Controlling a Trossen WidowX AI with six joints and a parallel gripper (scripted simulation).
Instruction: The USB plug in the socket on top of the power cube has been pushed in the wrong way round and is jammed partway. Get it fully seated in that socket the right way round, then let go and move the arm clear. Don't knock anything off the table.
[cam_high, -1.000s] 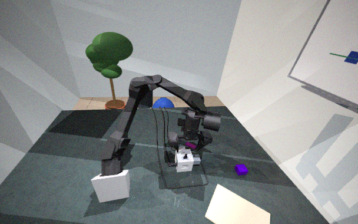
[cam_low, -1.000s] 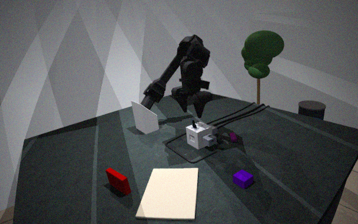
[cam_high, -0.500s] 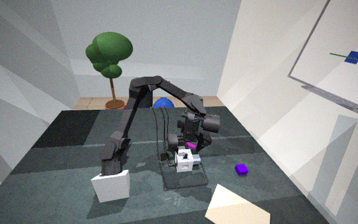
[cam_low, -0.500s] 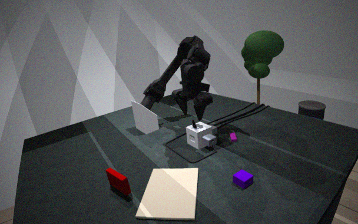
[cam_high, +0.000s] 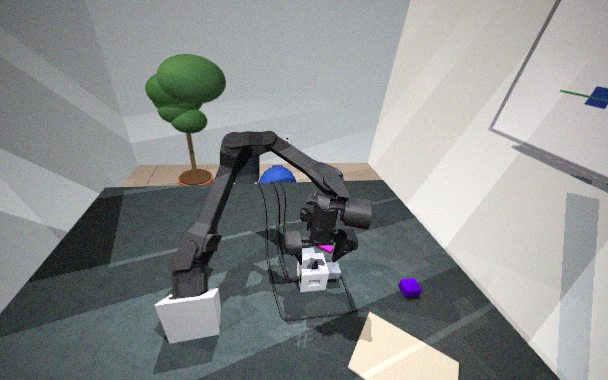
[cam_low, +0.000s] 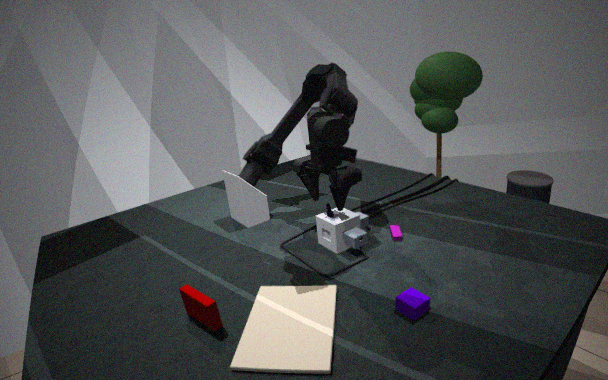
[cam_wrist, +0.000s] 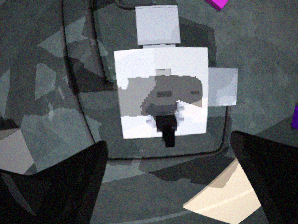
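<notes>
The white power cube (cam_high: 313, 284) (cam_low: 331, 244) (cam_wrist: 132, 60) stands on the dark table. A small black USB plug (cam_high: 314, 264) (cam_low: 329, 211) (cam_wrist: 167, 125) sticks up from its top, near one edge; its seating depth and which way round it is cannot be made out. My gripper (cam_high: 318, 259) (cam_low: 328, 204) (cam_wrist: 171, 143) is open and empty, pointing down above the cube. In the wrist view the fingers stand wide on either side of the plug's line, touching nothing visible. Other slots show in the cube's top in the wrist view, partly in shadow.
Grey adapters (cam_low: 356, 237) (cam_wrist: 223, 86) (cam_wrist: 157, 25) jut from two cube sides. A dark cable (cam_high: 320, 317) loops around it. Also there: magenta piece (cam_high: 326, 248) (cam_low: 396, 232), purple block (cam_high: 410, 288) (cam_low: 412, 304), red block (cam_low: 201, 309), beige board (cam_high: 405, 350) (cam_low: 287, 330), white block (cam_high: 192, 317) (cam_low: 247, 205) by the arm's base.
</notes>
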